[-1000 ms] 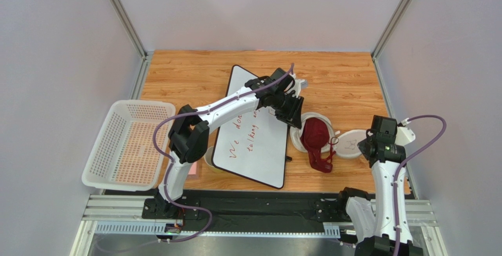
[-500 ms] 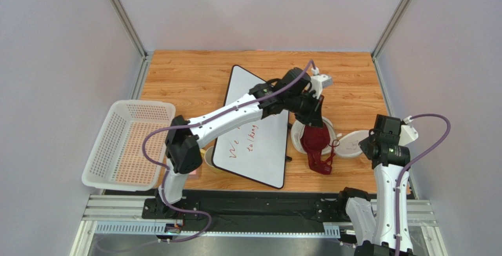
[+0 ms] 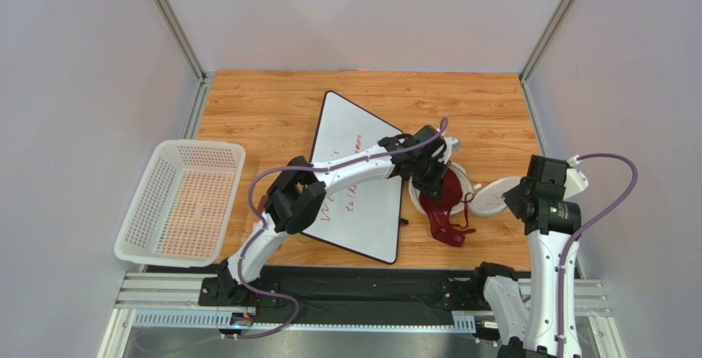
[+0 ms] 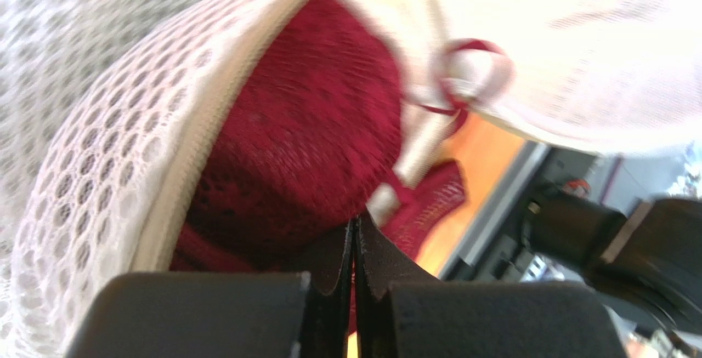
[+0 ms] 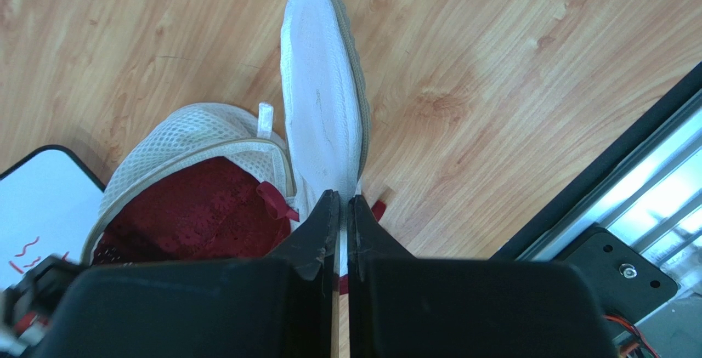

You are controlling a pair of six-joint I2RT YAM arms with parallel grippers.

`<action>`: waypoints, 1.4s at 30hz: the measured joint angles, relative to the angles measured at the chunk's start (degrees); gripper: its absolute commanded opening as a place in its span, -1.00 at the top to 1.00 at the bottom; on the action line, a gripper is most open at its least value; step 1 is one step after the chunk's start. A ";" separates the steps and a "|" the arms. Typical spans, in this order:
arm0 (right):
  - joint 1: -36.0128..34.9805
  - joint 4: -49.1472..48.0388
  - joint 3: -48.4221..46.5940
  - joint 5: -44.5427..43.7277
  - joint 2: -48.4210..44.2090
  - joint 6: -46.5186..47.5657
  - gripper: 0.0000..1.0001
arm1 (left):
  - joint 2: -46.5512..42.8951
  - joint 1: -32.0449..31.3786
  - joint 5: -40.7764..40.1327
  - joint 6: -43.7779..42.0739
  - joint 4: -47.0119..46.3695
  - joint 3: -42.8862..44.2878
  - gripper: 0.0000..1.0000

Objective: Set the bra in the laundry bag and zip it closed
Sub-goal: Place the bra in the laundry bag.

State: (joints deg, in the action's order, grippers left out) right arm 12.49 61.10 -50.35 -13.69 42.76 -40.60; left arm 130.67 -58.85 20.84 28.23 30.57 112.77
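Note:
The white mesh laundry bag [image 3: 414, 196] lies open on the table right of the whiteboard. The maroon bra [image 3: 442, 203] fills its mouth, and part of it with the straps spills over the near rim onto the wood. My left gripper [image 3: 434, 180] is shut, its tips [image 4: 356, 223] pressed against a bra [image 4: 313, 128] cup inside the mesh wall [image 4: 99, 144]; nothing shows between the fingers. My right gripper [image 3: 514, 198] is shut on the edge of the bag's disc lid [image 3: 493, 196], holding the lid [image 5: 323, 111] up and away from the bag [image 5: 189, 140] opening.
A whiteboard [image 3: 354, 193] with red writing lies left of the bag, under the left arm. A white perforated basket [image 3: 181, 202] stands at the left table edge. Grey walls enclose the wooden table [image 3: 272, 111] on three sides.
My left arm swung from over the whiteboard's far corner to the bag and came down onto the bra, its gripper closing on the way. The right gripper drew the lid slightly up.

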 measured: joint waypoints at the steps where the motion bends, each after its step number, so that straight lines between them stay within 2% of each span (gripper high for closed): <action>1: -0.15 0.35 -0.61 0.15 0.00 0.00 1.00 | 1.03 0.55 -0.39 0.37 -0.15 0.28 1.00; 10: -3.76 5.55 -10.75 1.44 -0.07 -0.07 1.00 | 8.68 4.31 -1.90 2.93 0.94 8.09 1.00; 14: -4.11 7.61 -11.98 1.57 -0.50 -0.04 1.00 | 9.49 4.57 -2.45 3.34 1.38 10.08 0.99; 17: -4.20 9.42 -11.98 1.64 -0.48 -0.02 1.00 | 9.40 4.57 -3.08 2.67 2.14 10.67 0.68; 18: -4.20 9.77 -11.98 1.70 -0.37 0.00 1.00 | 9.25 4.57 -3.17 2.14 2.47 10.67 0.43; 21: -4.37 10.58 -12.33 1.70 0.20 0.26 1.00 | 7.30 4.57 -3.23 0.48 3.67 9.38 0.10; 23: -4.59 10.91 -12.83 1.64 0.61 0.55 1.00 | 4.04 4.57 -3.37 -0.66 4.28 6.93 -0.01; 26: -4.76 11.15 -12.96 1.68 0.66 1.03 1.00 | -2.08 4.83 -3.34 -2.05 4.96 3.69 0.00; 27: -4.85 11.17 -12.96 1.75 0.63 1.16 1.00 | -4.13 5.03 -3.28 -2.43 4.83 3.08 0.13; 29: -4.87 11.15 -12.96 1.90 0.63 1.38 1.00 | -7.54 5.77 -3.02 -3.02 4.46 2.43 0.27; 32: -4.96 11.15 -12.96 2.27 0.76 1.51 1.00 | -10.45 7.93 -2.16 -3.15 2.54 1.75 0.30; 38: -5.31 11.15 -13.00 2.40 1.29 1.70 1.00 | -7.08 12.39 0.48 -3.06 1.38 1.95 0.22; 42: -5.38 11.13 -13.05 2.62 1.79 1.88 1.00 | -3.63 12.68 2.25 -3.06 1.66 1.66 0.19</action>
State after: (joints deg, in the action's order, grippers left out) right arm 7.11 72.23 -63.40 -11.07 44.56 -38.72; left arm 127.04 -46.17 23.09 25.17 32.23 114.43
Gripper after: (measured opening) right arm 0.014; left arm 0.391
